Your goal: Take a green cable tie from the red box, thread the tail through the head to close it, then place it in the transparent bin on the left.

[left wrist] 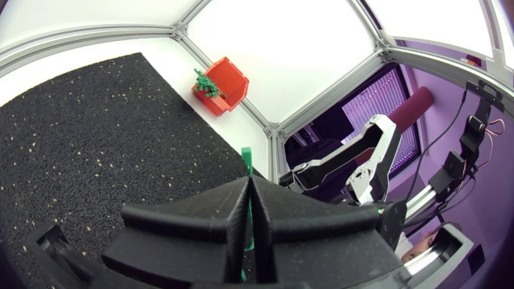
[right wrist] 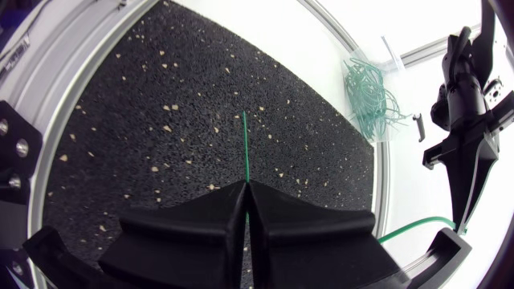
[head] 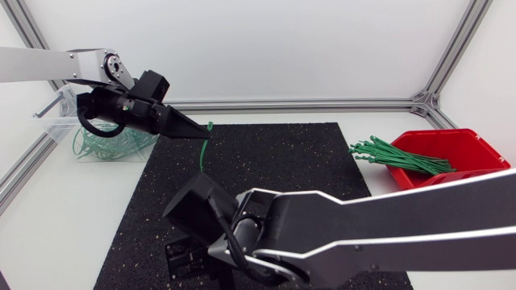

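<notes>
Tie [head: 203,149] is held over the black mat [head: 282,161], pinched by both closed tools. Left tool [left wrist: 247,186] grips one end, a green stub poking past its tips. Right tool [right wrist: 245,186] clamps the other, seemingly the tail. Only the head view shows the bin [head: 56,133] and red box [head: 468,145] together.

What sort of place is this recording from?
Probably a robot lab workcell: aluminium frame around a white table, black speckled mat, and left gripper and right gripper both shut on one green cable tie.
</notes>
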`<state>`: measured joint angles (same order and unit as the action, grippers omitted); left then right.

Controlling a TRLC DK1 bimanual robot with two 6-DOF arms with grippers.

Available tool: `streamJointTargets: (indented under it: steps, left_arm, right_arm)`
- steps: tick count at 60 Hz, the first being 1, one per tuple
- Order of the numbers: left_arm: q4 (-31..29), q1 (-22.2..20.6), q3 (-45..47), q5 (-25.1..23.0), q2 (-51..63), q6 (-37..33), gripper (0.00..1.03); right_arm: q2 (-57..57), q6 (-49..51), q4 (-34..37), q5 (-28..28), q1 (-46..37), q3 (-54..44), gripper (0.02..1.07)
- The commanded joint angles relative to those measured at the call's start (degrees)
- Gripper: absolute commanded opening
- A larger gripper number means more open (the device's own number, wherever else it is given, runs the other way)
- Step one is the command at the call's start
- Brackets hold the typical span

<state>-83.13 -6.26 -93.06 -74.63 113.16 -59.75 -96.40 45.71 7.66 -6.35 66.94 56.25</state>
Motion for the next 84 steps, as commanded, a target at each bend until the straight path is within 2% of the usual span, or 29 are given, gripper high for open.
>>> streamJointTargets:
  steps: [1,10,22,28,44,57,61,65,77,84]
  left_arm:
    - [-1.33,-1.38,-0.46,-0.96,-2.25,0.86,0.03]
    - [-1.24,-3.76,-0.81,-2.27,-3.30,1.74,0.03]
    - [-1.15,-5.43,-1.25,-3.77,-5.06,2.44,0.03]
    - [-1.15,-6.13,-1.34,-4.65,-6.11,2.70,0.03]
    - [0.43,-7.62,-0.72,-5.61,-7.26,2.79,0.03]
    - [8.07,-7.10,4.02,-7.81,-9.72,2.79,0.04]
    - [9.22,-6.48,4.90,-8.43,-9.80,2.79,0.03]
    - [10.27,-6.04,6.22,-8.87,-10.77,2.79,0.04]
    - [12.73,-6.04,8.59,-8.95,-12.27,2.79,0.03]
    - [14.40,-6.04,9.38,-8.87,-12.18,2.79,0.03]
  right_arm:
    - [3.85,-6.60,3.33,2.57,-1.37,2.37,0.07]
    - [6.66,-13.99,16.60,14.08,-6.56,7.91,0.07]
    - [13.08,-21.54,23.63,23.05,-12.71,8.09,0.07]
    - [15.19,-24.00,30.22,32.19,-16.14,9.76,0.07]
    - [22.48,-31.39,28.90,30.70,-15.43,5.19,0.07]
    - [22.57,-30.68,27.85,31.40,-14.47,2.99,0.07]
    - [21.43,-31.74,31.01,32.98,-15.08,5.10,0.07]
    - [19.50,-33.15,37.43,35.18,-16.40,7.74,0.07]
    - [22.04,-33.58,38.57,37.02,-16.40,7.56,0.07]
    - [21.08,-35.61,39.01,34.83,-15.78,7.38,0.07]
